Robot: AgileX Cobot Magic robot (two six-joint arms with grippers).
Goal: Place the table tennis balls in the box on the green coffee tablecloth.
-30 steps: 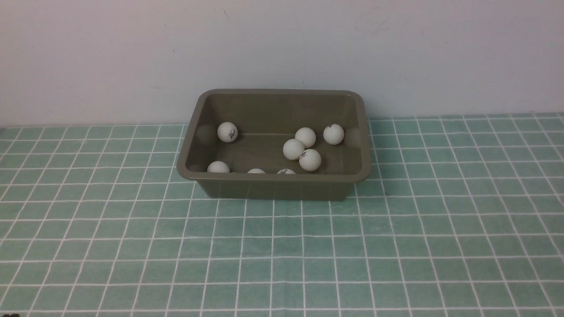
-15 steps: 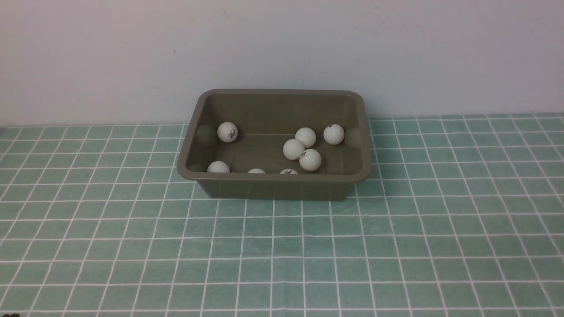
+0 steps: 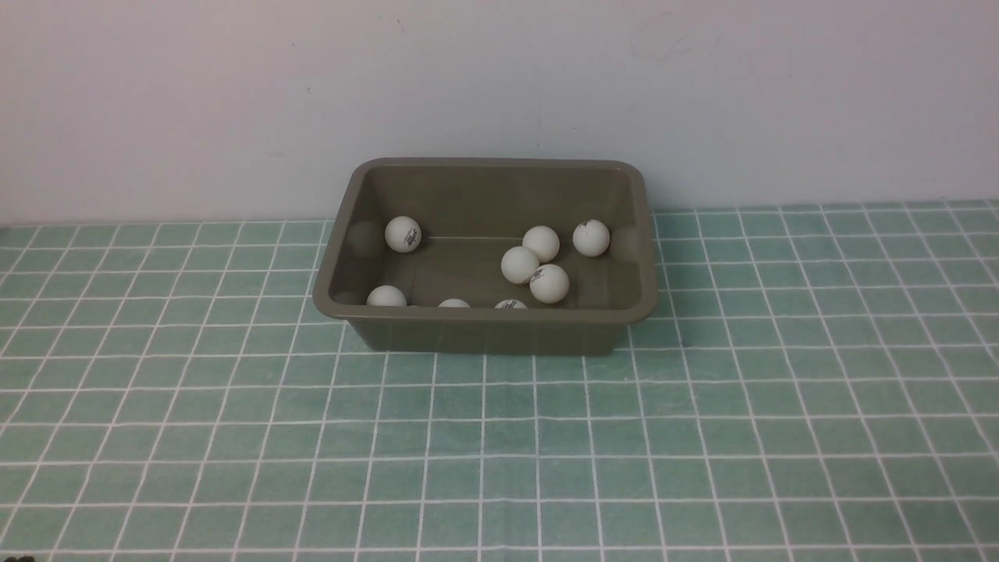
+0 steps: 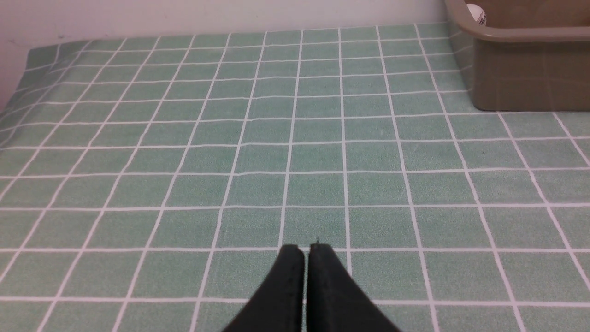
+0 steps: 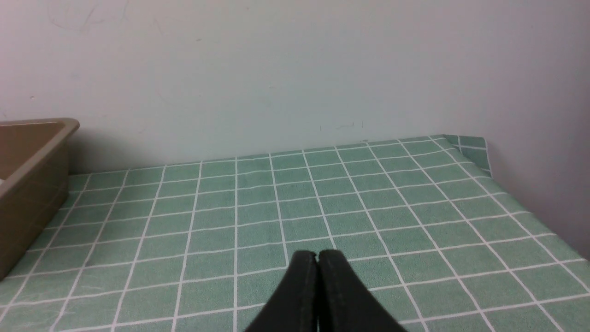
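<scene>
"Wrist views, left and right: what do they give that the front one lacks?"

"Both grippers. The left gripper (image 4: 306,251) is clenched, fingertips together, and so is the right gripper (image 5: 317,256); neither grasps anything. They also catch far corners of the mint-green gridded cloth (image 3: 484,437), which runs out of the front frame."

"And the olive-brown plastic tub (image 3: 484,334), which way does it point?"

"Long axis left to right, a long side facing the robot, upright on the cloth near its far edge."

"Room to move?"

"Grid stretches from the near side up to the tub, and out past both short ends. Inside, white table tennis balls (image 3: 549,283) lie loosely; the near rim partly hides some. Behind the far rim stands the pale wall (image 3: 499,78)."
</scene>
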